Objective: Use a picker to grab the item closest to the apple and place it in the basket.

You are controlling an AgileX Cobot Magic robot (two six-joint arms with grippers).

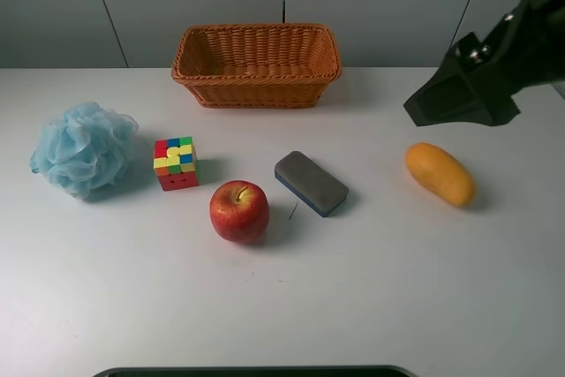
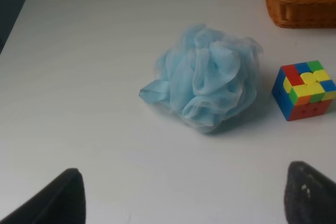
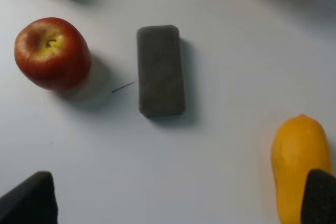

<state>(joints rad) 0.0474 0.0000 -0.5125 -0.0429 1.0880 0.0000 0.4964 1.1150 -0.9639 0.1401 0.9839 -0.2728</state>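
Observation:
A red apple [image 1: 239, 211] sits on the white table, and it also shows in the right wrist view [image 3: 51, 52]. A grey eraser with a blue base [image 1: 311, 183] lies flat just to its right, apart from it [image 3: 160, 70]. The woven basket [image 1: 256, 77] stands empty at the back centre. My right arm [image 1: 477, 77] hovers high at the right, above the table. My right gripper [image 3: 173, 203] is open and empty, with the eraser ahead of it. My left gripper [image 2: 184, 203] is open and empty, near the left side of the table.
A colour cube [image 1: 176, 163] sits left of the apple, slightly farther from it than the eraser is. A blue bath pouf [image 1: 84, 147] lies at the far left, in front of the left gripper [image 2: 207, 82]. A yellow mango [image 1: 440, 174] lies at the right.

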